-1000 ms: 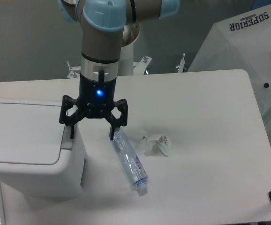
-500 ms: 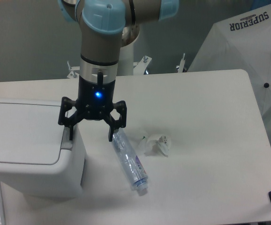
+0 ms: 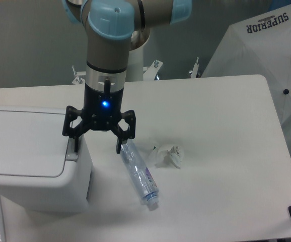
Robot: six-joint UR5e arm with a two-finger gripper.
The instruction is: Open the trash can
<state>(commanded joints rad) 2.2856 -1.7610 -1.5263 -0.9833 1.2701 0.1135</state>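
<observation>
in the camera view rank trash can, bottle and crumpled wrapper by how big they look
Largest to smallest as they look:
1. trash can, by far the biggest, though it also sits nearest the camera
2. bottle, long and thin
3. crumpled wrapper, smallest

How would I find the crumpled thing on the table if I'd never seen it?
Start at the big trash can on the table's left. Beside it lies a clear bottle; just right of the bottle sits the crumpled wrapper, the only small, scrunched, whitish lump.
</observation>
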